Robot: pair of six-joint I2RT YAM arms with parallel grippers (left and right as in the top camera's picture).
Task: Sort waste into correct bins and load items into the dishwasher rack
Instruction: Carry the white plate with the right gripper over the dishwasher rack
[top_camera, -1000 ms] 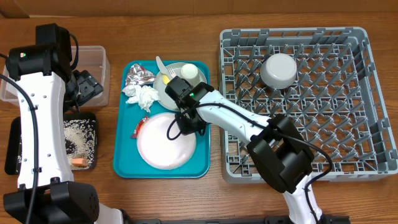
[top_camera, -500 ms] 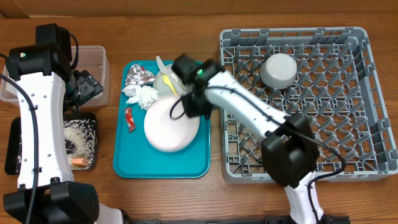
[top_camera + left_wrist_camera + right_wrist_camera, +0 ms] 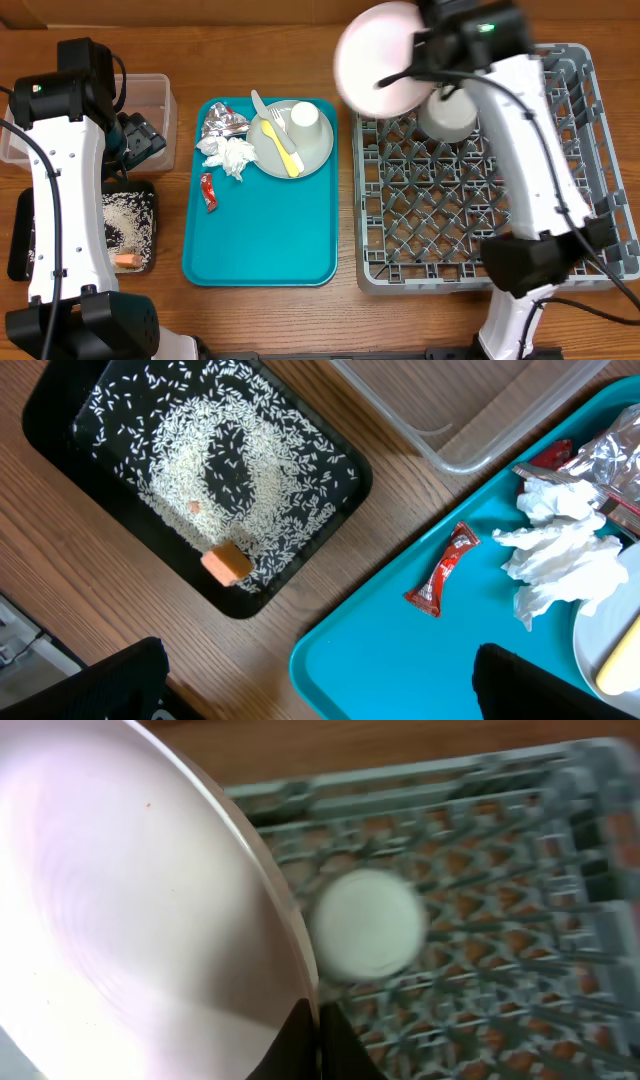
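The right gripper (image 3: 418, 58) is clamped on the rim of the white plate (image 3: 375, 60), holding it tilted above the rack's (image 3: 470, 283) far left corner, near the bowl (image 3: 447, 115) inside the rack. The left gripper (image 3: 320, 695), jaws wide apart and empty, hovers well left of the rack, between the teal tray (image 3: 400, 660) and the black tray (image 3: 60, 400) of rice (image 3: 200, 450).

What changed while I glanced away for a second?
The right gripper, shut on the white plate, lifted it off the teal tray and carried it over the far-left corner of the dishwasher rack. The red packet, partly under it before, ended a little farther left. Foil ball, napkin, grey-green plate and bowl stayed put.
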